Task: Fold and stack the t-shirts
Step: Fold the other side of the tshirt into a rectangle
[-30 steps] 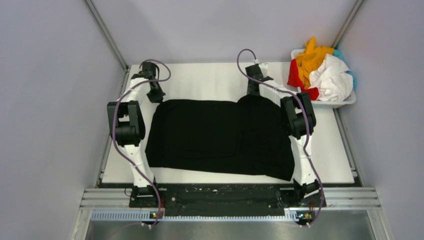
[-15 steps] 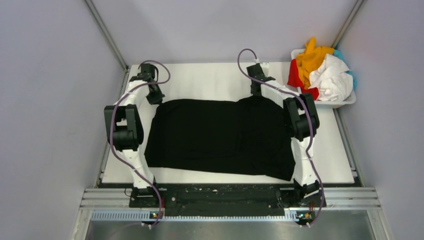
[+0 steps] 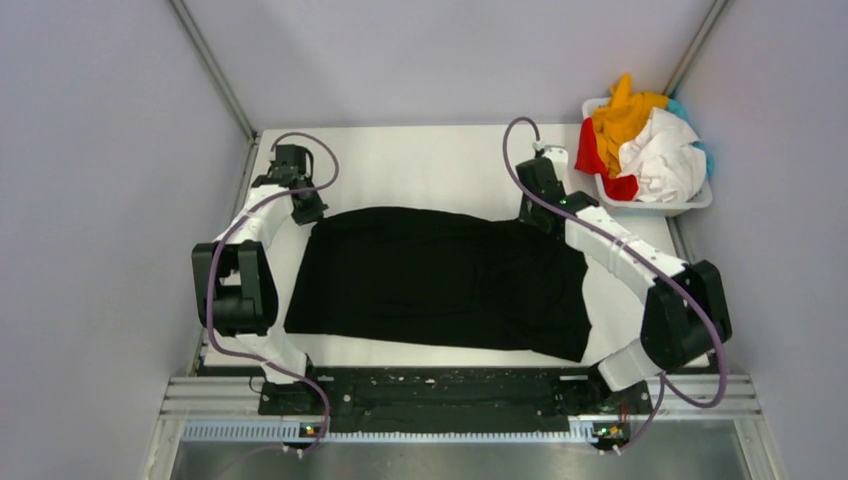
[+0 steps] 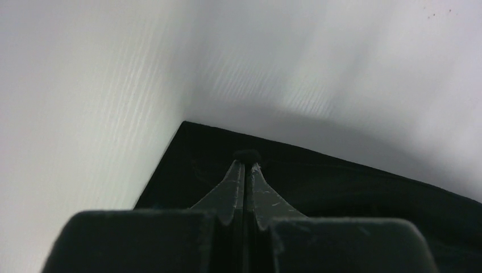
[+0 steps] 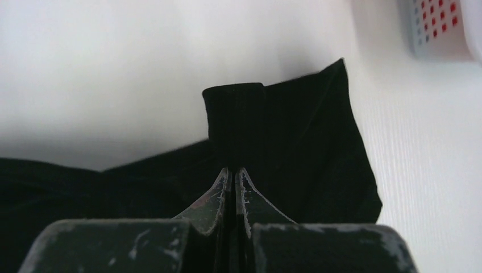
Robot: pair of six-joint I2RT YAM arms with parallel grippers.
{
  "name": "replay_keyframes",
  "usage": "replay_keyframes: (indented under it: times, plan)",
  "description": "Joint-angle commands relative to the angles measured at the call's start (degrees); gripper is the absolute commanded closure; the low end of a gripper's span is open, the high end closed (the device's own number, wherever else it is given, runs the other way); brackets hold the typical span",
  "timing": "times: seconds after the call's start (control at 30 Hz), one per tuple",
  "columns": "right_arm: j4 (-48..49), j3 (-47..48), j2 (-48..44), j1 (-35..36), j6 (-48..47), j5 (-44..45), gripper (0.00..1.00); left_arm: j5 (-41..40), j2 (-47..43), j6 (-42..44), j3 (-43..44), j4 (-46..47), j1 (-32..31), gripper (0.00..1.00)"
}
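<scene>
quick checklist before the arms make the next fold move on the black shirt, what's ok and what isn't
1. Left claw shut on the far left corner of the large black cloth t-shirt: ok.
2. Right claw shut on its far edge, cloth poking past the tips: ok.
3. Shirt lying flat: not ok, its right part is rumpled and the near hem slants.
4. White plastic basket of coloured t-shirts apart from the black shirt: ok.
5. Whether each claw holds one layer or two: cannot tell.
</scene>
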Motion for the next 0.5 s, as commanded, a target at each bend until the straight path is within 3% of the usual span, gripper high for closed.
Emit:
replay_keyframes:
  times: [0.0,0.17,0.3,0.47]
  plan:
    - [-4.1,-5.8,-8.8,3.6,4.1,-0.1,1.0,-2.0,-5.3,0.4,-1.9,4.0,-0.3,1.0]
    - [-4.1,-8.7,-12.3,4.7,5.2,0.1,1.0,-5.3,-3.5,2.8,3.8,6.3,-0.2,1.0]
    - [-4.6,-5.6,-9.7,4.7,4.5,2.4,1.0,-7.2,1.0,3.8,12.0,2.0,-0.2,1.0]
    - [-5.3,-3.6,-8.2,4.7,4.9,2.3,1.0,-10.3,1.9,3.8,10.5,1.2,-0.2,1.0]
